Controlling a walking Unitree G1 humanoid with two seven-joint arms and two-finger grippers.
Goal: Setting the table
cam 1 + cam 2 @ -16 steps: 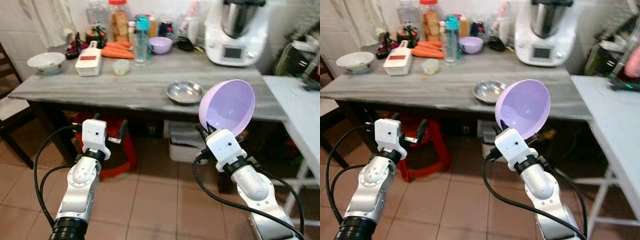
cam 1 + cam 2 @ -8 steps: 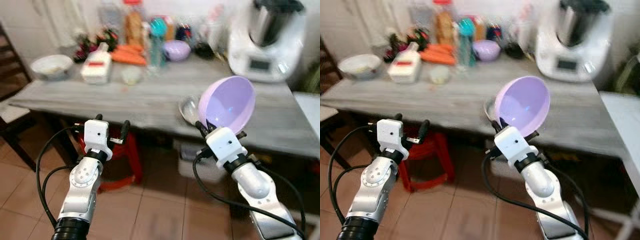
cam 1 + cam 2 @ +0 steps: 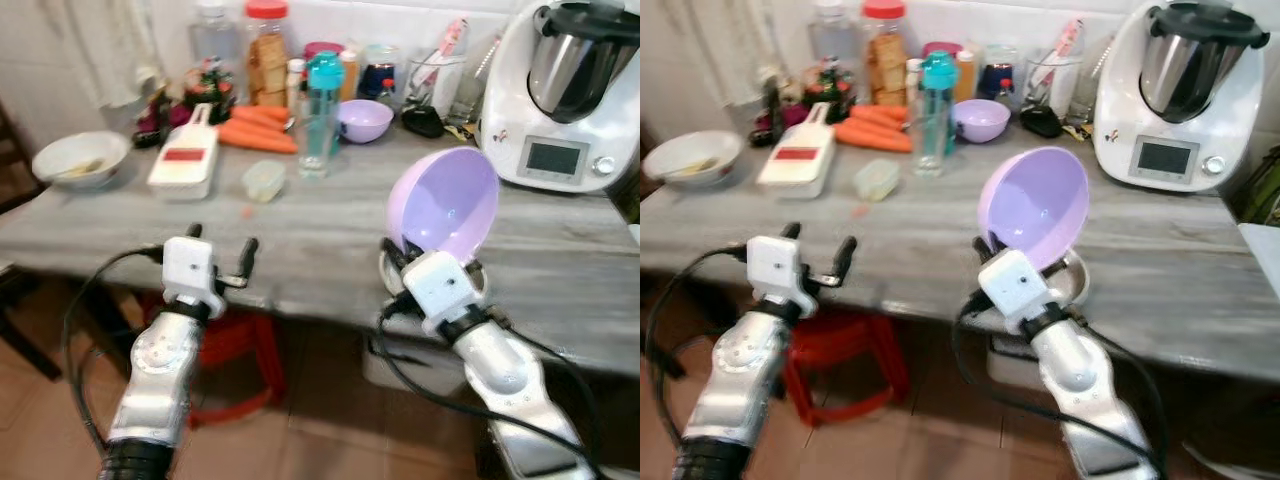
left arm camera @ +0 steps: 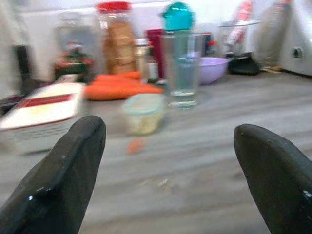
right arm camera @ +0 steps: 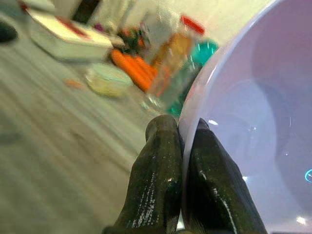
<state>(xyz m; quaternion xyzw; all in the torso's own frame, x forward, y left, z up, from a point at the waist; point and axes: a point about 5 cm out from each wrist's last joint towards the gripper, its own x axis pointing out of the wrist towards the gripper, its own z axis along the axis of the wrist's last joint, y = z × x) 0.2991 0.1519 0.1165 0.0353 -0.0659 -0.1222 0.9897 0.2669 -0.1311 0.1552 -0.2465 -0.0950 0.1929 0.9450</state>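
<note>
Our right gripper (image 5: pixel 181 146) pinches the rim of the lilac bowl (image 3: pixel 445 205) between its two black fingers, carrying it tilted on edge, hollow toward us, just above the near edge of the grey table (image 3: pixel 300 240) and in front of a small steel dish (image 3: pixel 1072 278). Our left gripper (image 3: pixel 222 250) hovers empty at the table's front edge, fingers spread wide. Beyond stand a glass (image 4: pixel 181 76), a small lidded tub (image 4: pixel 142 113), carrots (image 3: pixel 258 128), a white bowl (image 3: pixel 78 160) and a food processor (image 3: pixel 568 100). We judge the bowl is being brought in for placing; next it needs levelling over bare tabletop, lowering, then release.
</note>
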